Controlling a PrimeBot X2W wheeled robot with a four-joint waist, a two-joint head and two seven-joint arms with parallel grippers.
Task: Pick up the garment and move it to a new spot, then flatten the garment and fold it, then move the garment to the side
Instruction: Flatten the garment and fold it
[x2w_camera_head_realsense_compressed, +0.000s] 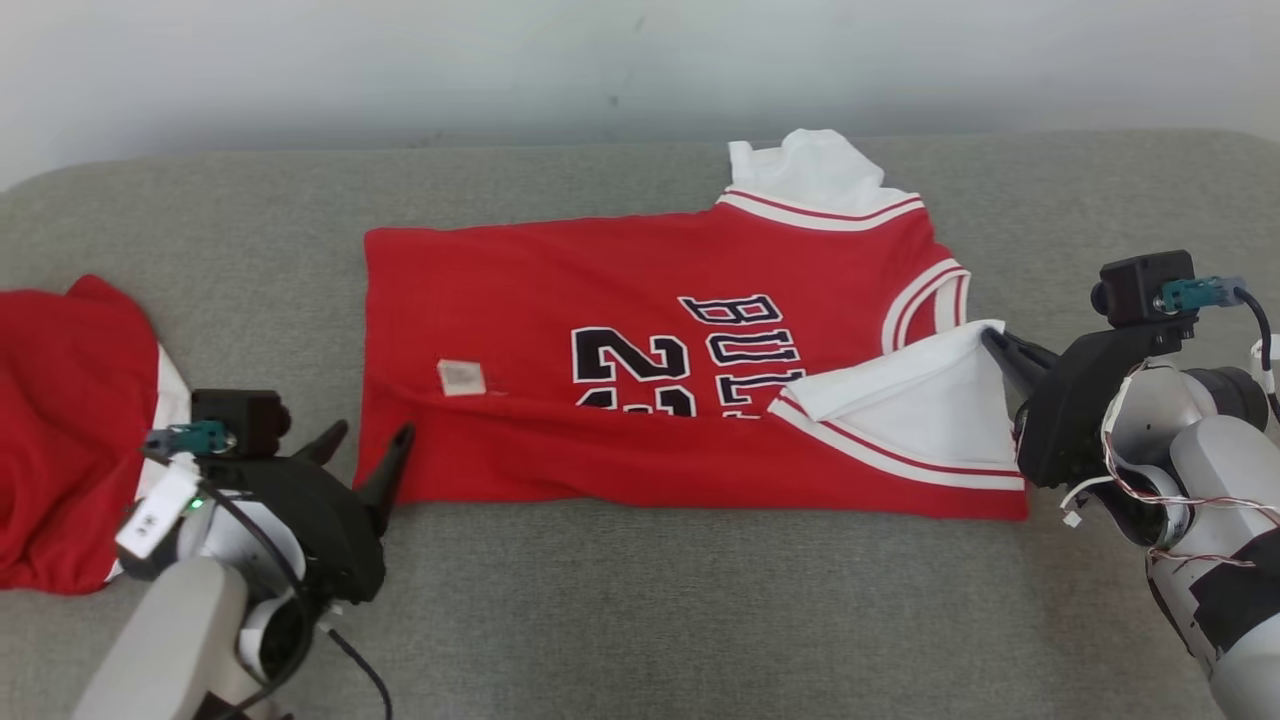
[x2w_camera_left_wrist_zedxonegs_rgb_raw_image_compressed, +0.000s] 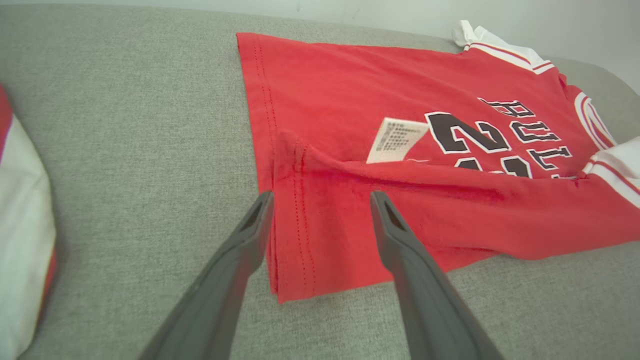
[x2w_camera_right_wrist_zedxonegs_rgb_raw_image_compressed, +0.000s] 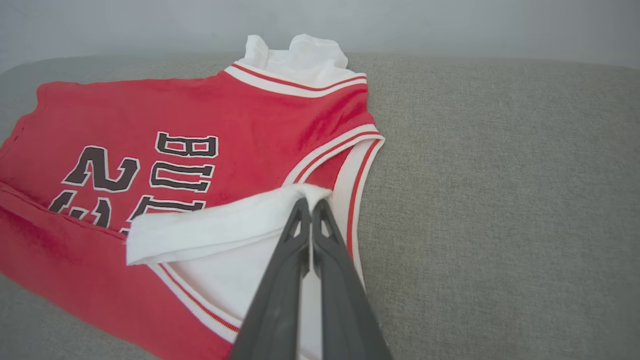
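The garment (x2w_camera_head_realsense_compressed: 620, 300) is a red jersey with white trim and dark lettering, spread on the grey cushioned surface (x2w_camera_head_realsense_compressed: 700, 620) with its near edge folded over. My left gripper (x2w_camera_head_realsense_compressed: 372, 432) stands open at the jersey's lower left corner. In the left wrist view this gripper (x2w_camera_left_wrist_zedxonegs_rgb_raw_image_compressed: 321, 196) has its fingers on either side of the hem of the garment (x2w_camera_left_wrist_zedxonegs_rgb_raw_image_compressed: 350, 90), with nothing gripped. My right gripper (x2w_camera_head_realsense_compressed: 990, 335) is shut on the corner of the white sleeve fold at the jersey's right end. The right wrist view shows the gripper (x2w_camera_right_wrist_zedxonegs_rgb_raw_image_compressed: 311, 202) pinching that white cloth of the garment (x2w_camera_right_wrist_zedxonegs_rgb_raw_image_compressed: 175, 110).
A second red and white cloth (x2w_camera_head_realsense_compressed: 70, 420) lies bunched at the far left, also in the left wrist view (x2w_camera_left_wrist_zedxonegs_rgb_raw_image_compressed: 20, 200). A pale wall (x2w_camera_head_realsense_compressed: 600, 60) rises behind the surface. Bare grey cushion runs along the front and to the right of the jersey.
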